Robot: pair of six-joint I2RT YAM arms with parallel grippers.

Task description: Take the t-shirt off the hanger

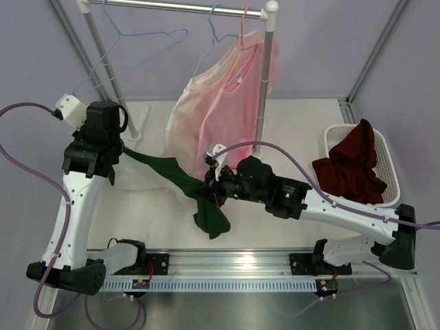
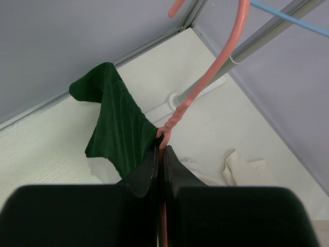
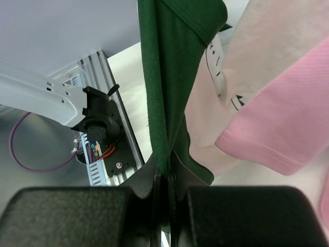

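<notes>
The dark green t-shirt [image 1: 180, 180] stretches between my two grippers above the table. My left gripper [image 1: 118, 152] is shut on the twisted neck of a salmon-pink hanger [image 2: 216, 67]; in the left wrist view the gripper [image 2: 163, 154] has the green t-shirt [image 2: 114, 128] hanging just beyond it. My right gripper [image 1: 208, 187] is shut on the shirt's other end, and loose cloth droops below it. In the right wrist view the gripper [image 3: 165, 177] pinches a folded hem of the green t-shirt [image 3: 164, 77]. The hanger's body is hidden.
A clothes rack [image 1: 261, 103] stands behind, with blue hangers [image 1: 130, 48] and a pink shirt [image 1: 244, 75] over a cream shirt [image 1: 189, 117]. A white basket [image 1: 390, 172] at the right holds a dark red garment [image 1: 350, 165]. A cream cloth [image 2: 247, 170] lies on the table.
</notes>
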